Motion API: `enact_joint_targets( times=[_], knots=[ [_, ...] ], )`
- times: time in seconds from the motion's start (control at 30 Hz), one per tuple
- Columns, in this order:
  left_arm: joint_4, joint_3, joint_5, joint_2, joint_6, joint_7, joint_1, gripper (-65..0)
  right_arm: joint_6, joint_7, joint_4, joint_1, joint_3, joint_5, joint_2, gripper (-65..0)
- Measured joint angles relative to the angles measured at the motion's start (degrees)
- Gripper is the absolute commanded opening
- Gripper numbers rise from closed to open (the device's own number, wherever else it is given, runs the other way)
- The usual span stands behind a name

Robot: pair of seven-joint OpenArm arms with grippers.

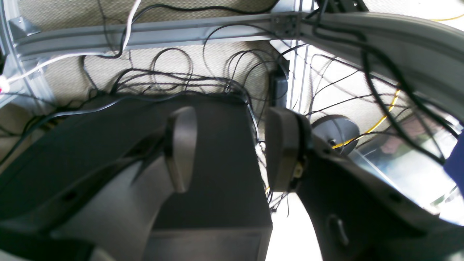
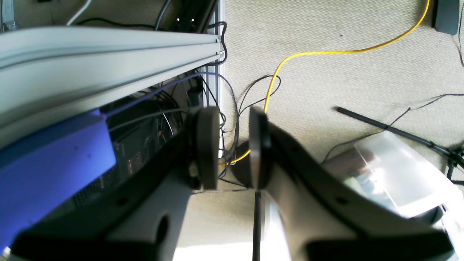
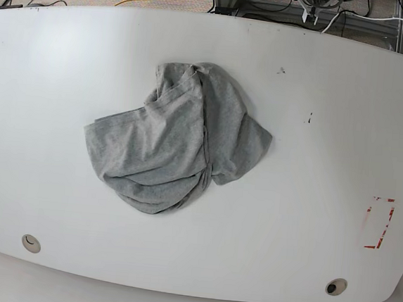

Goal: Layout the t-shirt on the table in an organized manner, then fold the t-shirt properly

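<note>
Lying crumpled mid-table, t-shirt, outside both wrist views. Gaping empty: left gripper. Narrowly parted, empty: right gripper.

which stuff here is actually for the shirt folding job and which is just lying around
For the job:
- t-shirt, crumpled in a heap
- table it lies on

Just lying about:
- yellow cable on the carpet
- black cables under the frame
- clear plastic bin
</note>
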Motion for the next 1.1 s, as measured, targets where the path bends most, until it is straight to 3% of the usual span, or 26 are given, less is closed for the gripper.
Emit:
enact_joint_targets(
  times=[0.33, 0.6, 0.97, 1.1],
  knots=[
    [-0.04, 0.0, -0.04, 0.02, 0.0, 0.02, 0.28, -37.4, -0.37, -0.33, 0.22, -0.48, 0.0, -0.02, 0.44, -52.0],
    [0.44, -0.02, -0.24, 0.02, 0.0, -0.72, 0.35, -37.4, -0.42, 4.94, 3.8, -3.37, 0.04, 0.04, 0.28, -52.0],
    [2.23, -0.07, -0.26, -1.62, 0.04, -10.8, 4.44, -37.4, -0.63, 4.37, 15.26, -11.28, 0.2, 0.07, 0.26, -52.0],
    [5.46, -0.04, -0.26, -1.97, 0.0, -10.93, 7.39, -37.4, -0.66, 4.52, 19.47, -13.94, 0.39, 0.17, -0.17, -52.0]
  ],
)
